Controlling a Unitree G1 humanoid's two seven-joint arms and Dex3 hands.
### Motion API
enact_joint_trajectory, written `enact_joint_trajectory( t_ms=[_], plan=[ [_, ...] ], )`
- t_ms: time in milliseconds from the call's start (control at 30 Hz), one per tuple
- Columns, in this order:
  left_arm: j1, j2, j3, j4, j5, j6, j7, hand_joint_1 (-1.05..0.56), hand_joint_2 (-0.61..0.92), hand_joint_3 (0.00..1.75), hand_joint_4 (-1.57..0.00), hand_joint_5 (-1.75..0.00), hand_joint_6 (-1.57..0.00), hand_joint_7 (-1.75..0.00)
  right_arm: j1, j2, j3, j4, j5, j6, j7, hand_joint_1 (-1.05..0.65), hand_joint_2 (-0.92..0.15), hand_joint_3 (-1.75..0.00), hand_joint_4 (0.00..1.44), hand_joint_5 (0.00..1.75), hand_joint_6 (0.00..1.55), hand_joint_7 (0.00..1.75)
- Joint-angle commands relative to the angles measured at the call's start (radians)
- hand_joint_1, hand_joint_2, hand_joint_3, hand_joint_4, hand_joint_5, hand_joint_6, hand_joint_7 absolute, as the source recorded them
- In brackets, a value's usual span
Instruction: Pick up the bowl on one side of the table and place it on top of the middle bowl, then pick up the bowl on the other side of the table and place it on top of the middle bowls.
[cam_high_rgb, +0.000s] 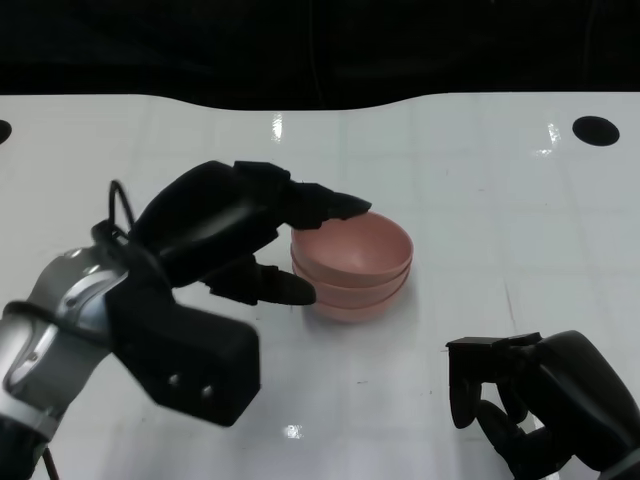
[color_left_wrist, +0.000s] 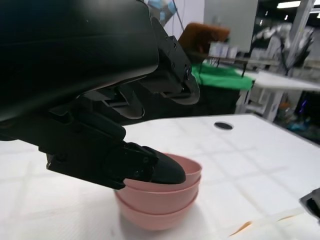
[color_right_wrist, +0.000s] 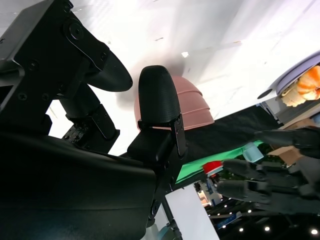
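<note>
Three pink bowls sit nested in one stack (cam_high_rgb: 355, 262) at the middle of the white table (cam_high_rgb: 480, 200). My left hand (cam_high_rgb: 225, 232) is at the stack's left side. Its upper fingers (cam_high_rgb: 325, 203) reach over the top bowl's rim and its thumb (cam_high_rgb: 285, 289) lies beside the stack's wall. In the left wrist view the thumb (color_left_wrist: 150, 170) lies at the rim of the stack (color_left_wrist: 160, 205), while the other fingers (color_left_wrist: 172, 82) hover well above it with nothing gripped. My right hand (cam_high_rgb: 545, 405) rests low at the near right, empty, apart from the stack (color_right_wrist: 192, 102).
A black round hole (cam_high_rgb: 596, 130) marks the table's far right, and another sits at the far left edge (cam_high_rgb: 3, 130). The table's back edge (cam_high_rgb: 320, 98) meets darkness. Bare white surface lies right of and behind the stack.
</note>
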Motion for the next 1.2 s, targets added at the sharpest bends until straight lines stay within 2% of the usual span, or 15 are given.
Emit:
enact_joint_trajectory(
  t_ms=[33,67,133,200,233,333,433,500,633,700,833,967,1033,1133,1200],
  plan=[
    [0.096,0.009,0.076,0.009,-0.144,-0.055,0.016,-0.34,0.92,0.15,-0.67,-0.84,-0.79,-0.2,0.004,-0.013,-0.011,0.004,0.02,-0.005,0.002,-0.06,-0.13,-1.6,1.0,1.75,0.84,1.58],
    [0.12,0.007,0.093,0.009,-0.183,-0.067,0.013,-0.3,0.92,0.15,-0.67,-0.97,-0.83,-0.23,0.004,-0.012,-0.012,0.004,0.023,-0.006,0.002,-0.05,-0.13,-1.6,1.0,1.75,0.84,1.58],
    [0.195,0.005,0.123,-0.002,-0.287,-0.085,-0.016,-0.25,0.92,0.19,-0.66,-1.11,-0.9,-0.27,0.005,-0.014,-0.014,0.003,0.026,-0.003,0.008,-0.04,-0.14,-1.6,1.0,1.75,0.85,1.57],
    [0.249,0.001,0.144,-0.017,-0.35,-0.095,-0.031,-0.19,0.92,0.24,-0.65,-1.15,-0.94,-0.3,0.006,-0.015,-0.017,0.002,0.031,-0.001,0.013,-0.04,-0.14,-1.6,1.0,1.75,0.85,1.57],
    [0.27,-0.004,0.153,-0.027,-0.371,-0.097,-0.033,-0.16,0.9,0.31,-0.64,-1.18,-0.93,-0.36,0.006,-0.016,-0.018,0.006,0.034,-0.007,0.012,-0.04,-0.14,-1.6,1.0,1.75,0.85,1.57],
    [0.311,-0.019,0.177,-0.031,-0.431,-0.12,-0.045,-0.08,0.69,0.76,-0.66,-1.19,-0.86,-0.56,0.008,-0.017,-0.019,0.004,0.04,-0.007,0.015,-0.04,-0.14,-1.6,1.0,1.75,0.84,1.57],
    [0.34,-0.025,0.194,-0.039,-0.475,-0.12,-0.066,-0.06,0.63,0.93,-0.69,-1.19,-0.87,-0.63,0.008,-0.016,-0.02,0.002,0.041,-0.005,0.018,-0.04,-0.14,-1.6,0.99,1.75,0.85,1.56],
    [0.365,-0.025,0.205,-0.05,-0.508,-0.114,-0.086,-0.07,0.6,1.02,-0.73,-1.3,-0.9,-0.68,0.007,-0.016,-0.02,0.003,0.039,-0.009,0.015,-0.03,-0.14,-1.59,0.99,1.75,0.85,1.56],
    [0.405,-0.04,0.223,-0.056,-0.555,-0.109,-0.106,-0.06,0.44,1.34,-0.85,-1.5,-0.88,-1.13,0.005,-0.016,-0.019,0.005,0.038,-0.013,0.014,-0.03,-0.14,-1.6,0.99,1.75,0.85,1.55],
    [0.429,-0.048,0.229,-0.074,-0.563,-0.081,-0.111,-0.07,0.39,1.42,-0.86,-1.59,-0.87,-1.28,0.003,-0.016,-0.018,0.007,0.037,-0.011,0.015,-0.03,-0.14,-1.59,0.99,1.75,0.85,1.55],
    [0.493,-0.061,0.24,-0.162,-0.583,0.042,-0.115,-0.1,0.39,1.44,-0.9,-1.69,-0.86,-1.46,0.004,-0.013,-0.017,0.006,0.033,-0.004,0.016,-0.05,-0.15,-1.59,0.98,1.75,0.84,1.55],
    [0.526,-0.07,0.254,-0.216,-0.597,0.107,-0.121,-0.1,0.39,1.44,-0.9,-1.71,-0.85,-1.49,0.006,-0.012,-0.018,0.002,0.038,-0.002,0.019,-0.05,-0.15,-1.59,0.98,1.75,0.85,1.55],
    [0.568,-0.076,0.265,-0.276,-0.618,0.183,-0.117,-0.11,0.53,1.17,-0.88,-1.74,-0.76,-1.63,0.007,-0.01,-0.02,-0.004,0.044,0.001,0.022,-0.04,-0.15,-1.59,0.99,1.75,0.85,1.56],
    [0.594,-0.094,0.274,-0.32,-0.648,0.25,-0.117,-0.08,0.58,1.07,-0.84,-1.75,-0.72,-1.66,0.005,-0.01,-0.02,-0.002,0.044,0.002,0.024,-0.06,-0.15,-1.59,0.99,1.75,0.84,1.56],
    [0.597,-0.116,0.28,-0.314,-0.662,0.26,-0.117,-0.09,0.59,1.06,-0.84,-1.75,-0.71,-1.66,0.006,-0.009,-0.021,-0.003,0.047,0.004,0.026,-0.06,-0.15,-1.59,0.99,1.75,0.84,1.56]
  ],
)
